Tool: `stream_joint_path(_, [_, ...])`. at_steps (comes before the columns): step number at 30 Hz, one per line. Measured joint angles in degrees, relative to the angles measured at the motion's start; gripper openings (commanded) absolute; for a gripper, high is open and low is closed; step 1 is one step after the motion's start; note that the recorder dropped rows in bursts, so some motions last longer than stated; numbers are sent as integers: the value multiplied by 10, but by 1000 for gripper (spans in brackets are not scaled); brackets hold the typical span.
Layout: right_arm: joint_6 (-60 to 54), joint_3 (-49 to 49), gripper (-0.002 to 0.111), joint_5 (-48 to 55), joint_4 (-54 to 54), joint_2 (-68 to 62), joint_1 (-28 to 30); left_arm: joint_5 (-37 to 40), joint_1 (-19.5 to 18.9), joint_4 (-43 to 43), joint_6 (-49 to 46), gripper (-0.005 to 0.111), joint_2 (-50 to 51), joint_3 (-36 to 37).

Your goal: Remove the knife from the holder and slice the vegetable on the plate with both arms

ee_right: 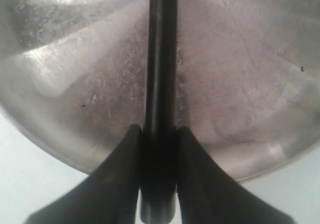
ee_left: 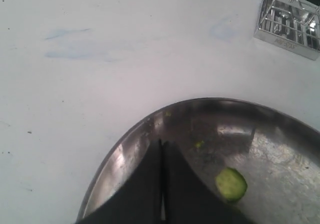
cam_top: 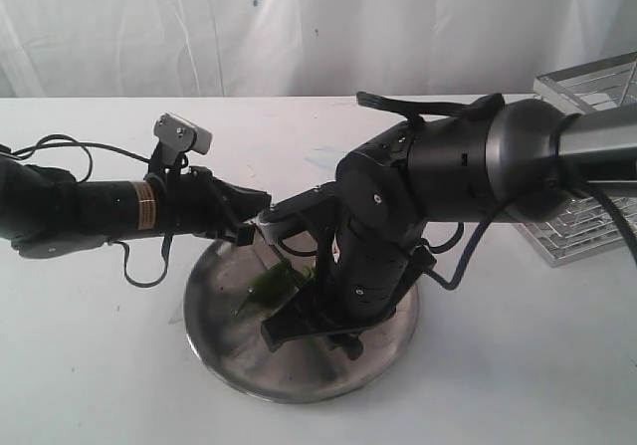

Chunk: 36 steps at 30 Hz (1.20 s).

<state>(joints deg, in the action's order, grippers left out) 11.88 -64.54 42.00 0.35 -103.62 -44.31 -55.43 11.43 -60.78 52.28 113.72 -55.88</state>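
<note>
the plate point(cam_top: 224, 337) sits on the white table point(cam_top: 90, 365), about in the middle and toward the near side. the left gripper point(cam_top: 254, 230) reaches in from the left and hangs over the plate's far left rim. its fingers point(ee_left: 145, 189) are pressed flat together, tip to tip. the right gripper point(cam_top: 291, 324) comes in from the right on the bulky arm and points down over the middle of the plate. its fingers point(ee_right: 120, 169) are drawn in narrow and clamp the knife point(ee_right: 161, 73), whose black shaft runs out from between them low across the scratched metal. from the outside view i can't make out the blade. the vegetable point(cam_top: 275, 281) lies on the left half of the plate, just below the left gripper's tip, green and partly hidden behind the right arm. i cannot tell whether anything touches it. a round green slice point(ee_left: 231, 184) lies flat on the plate beside the left fingers. the holder point(cam_top: 587, 79) stands upright at the far right of the table, well apart from the plate.
</note>
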Motion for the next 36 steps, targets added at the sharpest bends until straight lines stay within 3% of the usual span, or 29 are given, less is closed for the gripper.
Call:
stream_joint_path(5, [0, 0, 0, 0, 0, 0, 0, 0, 6, -2, 3, 0, 3, -13])
stream_joint_path(12, [1, 0, 0, -1, 0, 0, 0, 84, 33, -5, -20, 0, 13, -13])
stream_joint_path(36, [1, 57, 0, -75, -4, -27, 0, 82, 33, 21, -28, 0, 68, -26])
